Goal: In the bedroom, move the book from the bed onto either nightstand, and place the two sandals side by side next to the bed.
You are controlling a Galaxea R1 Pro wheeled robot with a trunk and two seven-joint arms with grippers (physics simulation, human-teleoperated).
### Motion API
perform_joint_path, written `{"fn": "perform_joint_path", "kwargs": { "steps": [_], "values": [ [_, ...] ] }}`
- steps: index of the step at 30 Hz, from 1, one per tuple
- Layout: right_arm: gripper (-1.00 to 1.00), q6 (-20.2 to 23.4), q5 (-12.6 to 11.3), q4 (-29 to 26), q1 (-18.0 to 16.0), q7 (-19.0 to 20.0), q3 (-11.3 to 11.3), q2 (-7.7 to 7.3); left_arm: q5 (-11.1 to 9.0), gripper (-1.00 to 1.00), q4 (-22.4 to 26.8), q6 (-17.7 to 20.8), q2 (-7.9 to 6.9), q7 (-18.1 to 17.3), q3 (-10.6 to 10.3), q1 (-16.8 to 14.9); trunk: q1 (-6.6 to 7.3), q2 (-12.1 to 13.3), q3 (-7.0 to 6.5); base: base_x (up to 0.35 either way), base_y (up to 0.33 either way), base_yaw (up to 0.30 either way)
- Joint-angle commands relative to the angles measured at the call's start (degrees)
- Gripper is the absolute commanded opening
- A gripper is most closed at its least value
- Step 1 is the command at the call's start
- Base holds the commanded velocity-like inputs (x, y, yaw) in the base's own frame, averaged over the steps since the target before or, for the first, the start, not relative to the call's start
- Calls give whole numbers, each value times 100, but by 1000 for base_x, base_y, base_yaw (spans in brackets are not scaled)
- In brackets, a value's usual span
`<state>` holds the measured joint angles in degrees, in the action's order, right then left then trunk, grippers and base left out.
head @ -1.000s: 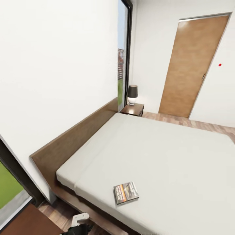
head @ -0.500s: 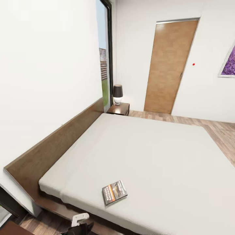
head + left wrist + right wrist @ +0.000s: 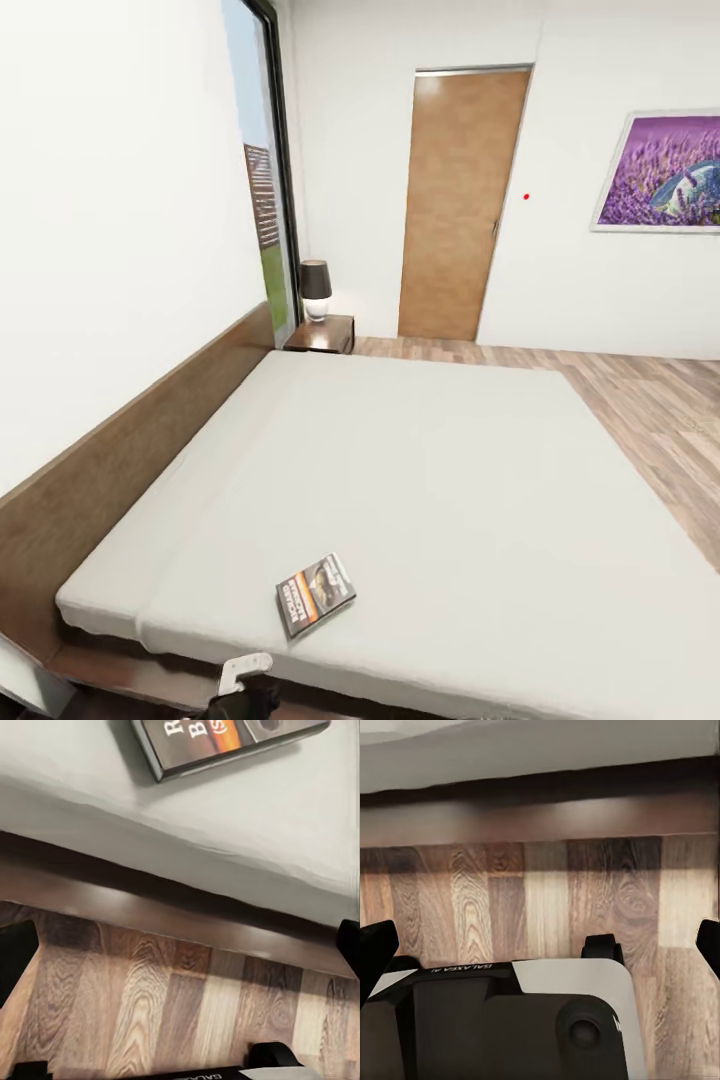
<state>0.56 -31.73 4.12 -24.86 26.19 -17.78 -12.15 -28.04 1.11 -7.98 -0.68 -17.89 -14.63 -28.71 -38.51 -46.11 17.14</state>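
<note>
The book (image 3: 316, 594) lies near the bed's (image 3: 430, 480) near edge, its title cropped in the left wrist view (white letters only partly legible). Both tools' fingers stand wide apart.

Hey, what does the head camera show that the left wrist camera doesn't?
Head view alone: the headboard, the far nightstand carrying a lamp, the brown door, the lavender picture and a tall window. Left wrist view alone: the left end effector's dark fingertips spread wide above the floor planks. Shared: the book lying near the bed's near edge, the dark platform and the wood floor.
</note>
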Motion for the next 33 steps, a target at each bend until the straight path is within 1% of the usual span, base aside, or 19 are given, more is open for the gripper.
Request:
{"fn": "perform_joint_path", "kwargs": {
  "steps": [1, 16, 24, 33],
  "values": [
    [100, 6, -61, 19, -10, 35, -41, 2, -52, 100, -6, -20, -2, -21, -49, -3, -1, -6, 7, 0, 0, -300],
    [100, 5, -51, 19, -10, 36, -41, 2, -52, 100, -5, -28, -2, -23, -49, -3, -1, -6, 7, 0, 0, -286],
    [100, 6, -27, 19, -10, 35, -41, 2, -59, 100, -5, -28, -10, -22, -49, -3, -1, -6, 7, 22, 0, -41],
    [100, 6, -18, 19, -10, 33, -41, 2, -60, 100, -7, -28, -14, -21, -49, -3, -1, -6, 7, 249, 0, -1]
  ]
}}
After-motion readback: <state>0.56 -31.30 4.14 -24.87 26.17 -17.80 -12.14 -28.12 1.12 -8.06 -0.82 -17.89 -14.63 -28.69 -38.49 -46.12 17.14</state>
